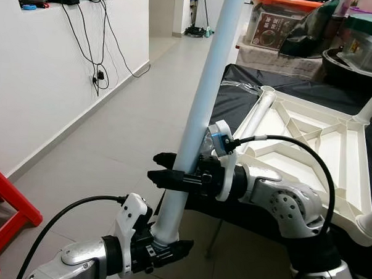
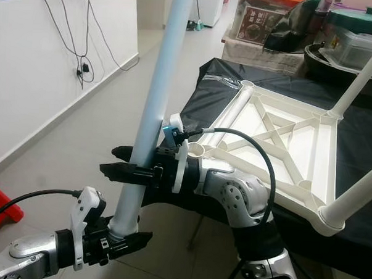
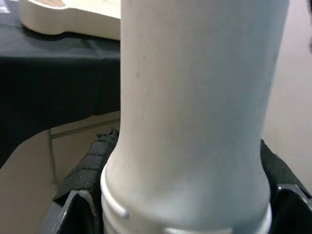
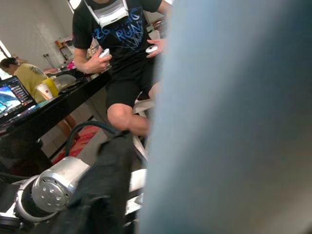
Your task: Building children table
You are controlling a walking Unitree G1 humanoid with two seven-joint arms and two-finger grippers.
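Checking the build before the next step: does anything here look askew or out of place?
Nothing looks damaged. The table top lies upside down on the black cloth. The loose leg leans tilted, clamped by the left end effector and the right end effector.

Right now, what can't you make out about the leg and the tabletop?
- Table leg: its top end is cut off by the upper edge of both eye views.
- Leg's bottom end: hidden behind the left pincer.
- Upturned tabletop: the right arm hides its near corner.
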